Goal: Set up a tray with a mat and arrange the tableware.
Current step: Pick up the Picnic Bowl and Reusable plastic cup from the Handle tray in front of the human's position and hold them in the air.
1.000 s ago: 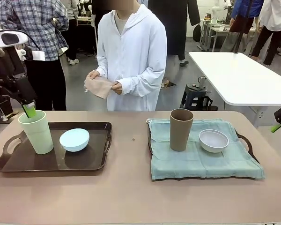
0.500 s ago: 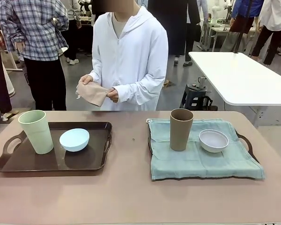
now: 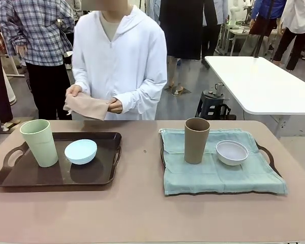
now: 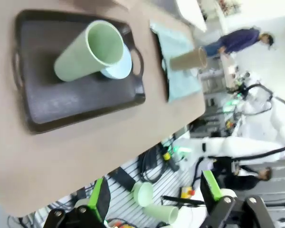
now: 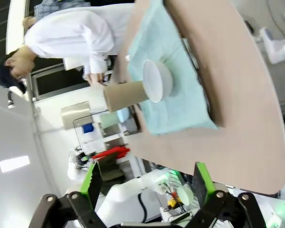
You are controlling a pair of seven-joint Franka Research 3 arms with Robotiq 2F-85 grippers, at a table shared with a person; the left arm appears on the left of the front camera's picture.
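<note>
On the left, a dark brown tray (image 3: 96,175) carries a pale green cup (image 3: 39,142) and a light blue bowl (image 3: 81,151), with no mat under them. On the right, another tray (image 3: 266,155) is covered by a teal mat (image 3: 213,175), on which stand a tan-brown cup (image 3: 196,140) and a white bowl (image 3: 232,152). The person at the far side holds a folded beige cloth (image 3: 86,105) in both hands. My left gripper (image 4: 155,194) hangs open, high above the near table edge, far from the green cup (image 4: 90,50). My right gripper (image 5: 147,184) is open too, well off the white bowl (image 5: 156,80).
A bare strip of tabletop (image 3: 142,152) separates the two trays. A white table (image 3: 259,81) stands behind on the right, with a stool beside it. Other people stand farther back.
My left gripper, which stood by the green cup, has drawn back out of the front view, as has the right fingertip at the edge. The person has stepped to the picture's left with the cloth.
</note>
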